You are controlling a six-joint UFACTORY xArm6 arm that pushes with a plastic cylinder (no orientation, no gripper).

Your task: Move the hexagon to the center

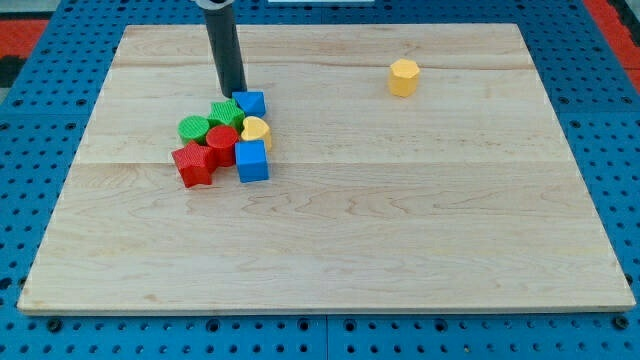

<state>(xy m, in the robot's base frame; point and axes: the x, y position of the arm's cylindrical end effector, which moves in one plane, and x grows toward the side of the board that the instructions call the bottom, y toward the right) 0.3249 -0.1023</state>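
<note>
Yellow hexagon [403, 77] sits alone toward the view's top right, well apart from the near cluster around the blue cube [252, 160]; my tip [235, 93], a bare rod holding nothing, touches the cluster's far edge

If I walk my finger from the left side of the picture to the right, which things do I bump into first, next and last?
Red star block → green round block → my tip, at the top edge of the cluster beside the small blue block → yellow hexagon, alone far toward the view's right. The other clustered blocks overlap too much to order.
</note>
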